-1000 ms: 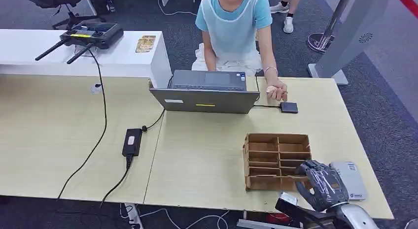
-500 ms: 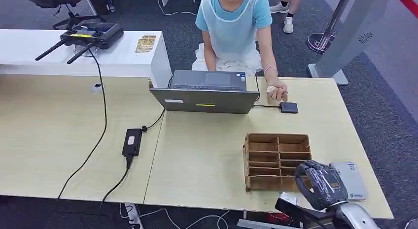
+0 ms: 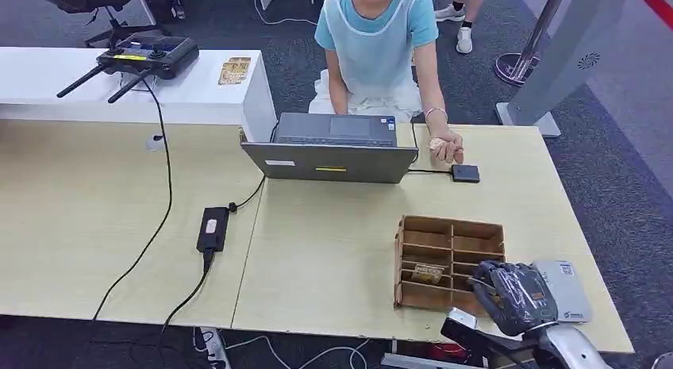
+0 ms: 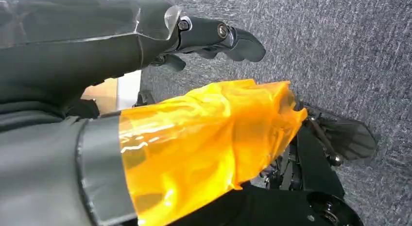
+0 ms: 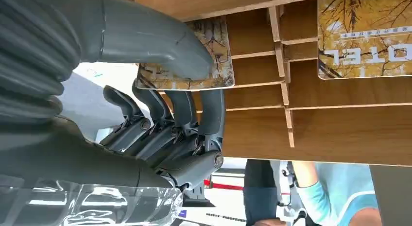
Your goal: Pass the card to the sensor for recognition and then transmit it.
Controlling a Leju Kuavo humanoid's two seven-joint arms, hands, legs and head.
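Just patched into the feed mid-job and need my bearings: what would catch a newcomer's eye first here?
The robot's right hand sits at the near right corner of the wooden card rack, pinching a patterned card between thumb and fingers. Across the table, a person in a light blue top sits behind an open laptop, one hand beside a small black box. Another card stands in a rack slot.

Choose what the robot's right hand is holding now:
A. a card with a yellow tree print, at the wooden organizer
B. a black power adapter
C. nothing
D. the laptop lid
A: in the right wrist view the right hand pinches the card between thumb and fingers at the wooden organizer.
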